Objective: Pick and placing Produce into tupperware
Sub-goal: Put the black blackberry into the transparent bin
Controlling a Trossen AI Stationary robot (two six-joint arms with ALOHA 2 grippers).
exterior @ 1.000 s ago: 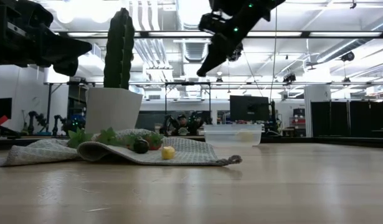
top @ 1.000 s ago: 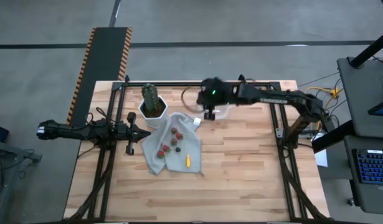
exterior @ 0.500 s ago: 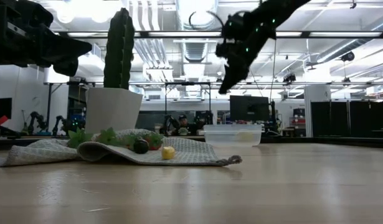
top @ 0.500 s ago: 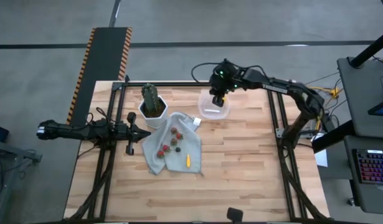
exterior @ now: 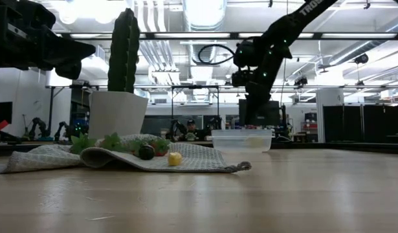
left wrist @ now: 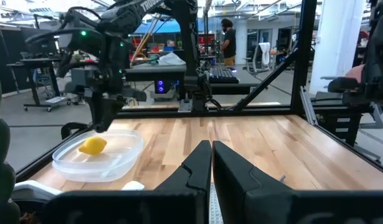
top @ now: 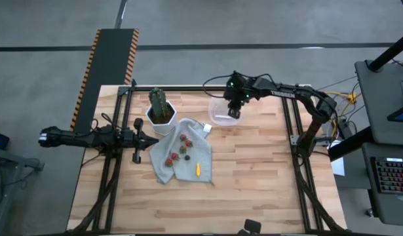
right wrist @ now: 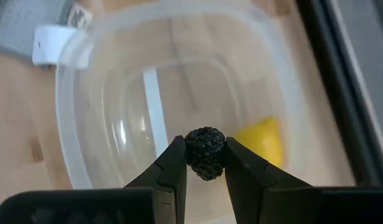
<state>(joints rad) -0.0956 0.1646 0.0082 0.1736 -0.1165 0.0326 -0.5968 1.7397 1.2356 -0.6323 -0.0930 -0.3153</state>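
Gripping a dark berry, right pincer hangs over tupperware; only wrist view shows it.

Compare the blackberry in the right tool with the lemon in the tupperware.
The blackberry is dark and bumpy; the lemon is yellow and smooth. The blackberry is pinched in the right tool above the tupperware; the lemon lies loose on its floor. In the right wrist view the lemon looks larger. Both are small toy produce.
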